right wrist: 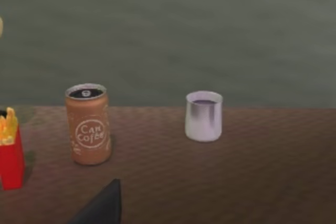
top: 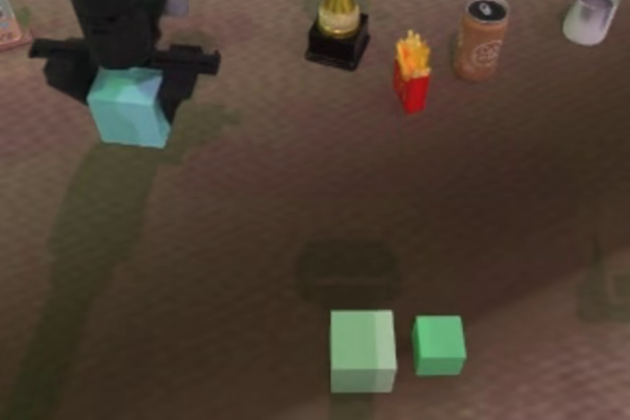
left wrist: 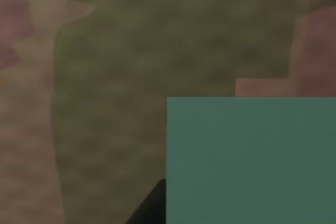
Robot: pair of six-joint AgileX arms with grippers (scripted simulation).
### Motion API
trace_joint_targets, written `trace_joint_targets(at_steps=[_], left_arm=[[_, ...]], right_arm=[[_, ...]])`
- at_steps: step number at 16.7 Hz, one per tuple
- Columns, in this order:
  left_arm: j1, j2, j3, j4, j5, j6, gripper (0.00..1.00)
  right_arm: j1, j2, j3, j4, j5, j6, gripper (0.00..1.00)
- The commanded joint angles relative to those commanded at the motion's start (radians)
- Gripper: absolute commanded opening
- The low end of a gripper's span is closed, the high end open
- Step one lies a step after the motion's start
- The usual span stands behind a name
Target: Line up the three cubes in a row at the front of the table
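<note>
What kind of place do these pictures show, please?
Probably a rendered tabletop test scene: a brown table holding plain cubes such as the light-blue cube at the left tool, plus unrelated props, a trophy and coffee can.

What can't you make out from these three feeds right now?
- Left gripper, top view: its fingers are hidden by the arm above and the light-blue cube; grip and whether the cube is off the table are unclear.
- Left wrist view: the light-blue cube is cut off by the edge.
- Right gripper: outside the top view; only a dark tip shows.
- Fries box: cut by the right wrist view's edge.
</note>
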Motion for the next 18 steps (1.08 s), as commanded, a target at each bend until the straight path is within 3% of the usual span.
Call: trace_joint_targets(at_steps=[11,14,18], left_arm=[[-0.448,-0.515,-0.729,0.172,-0.006,-0.608,0.0],[-0.507,-0.585,-0.803,0.197,-0.008,-0.682,0.0],[-0.505,-0.585,-0.804,0.196,-0.008,-0.683,0.0]], right_arm=[[0.0,0.0,0.0,0.0,0.0,0.0,1.0],[0.0,0.0,0.0,0.0,0.0,0.0,1.0],[0.0,0.0,0.0,0.0,0.0,0.0,1.0]])
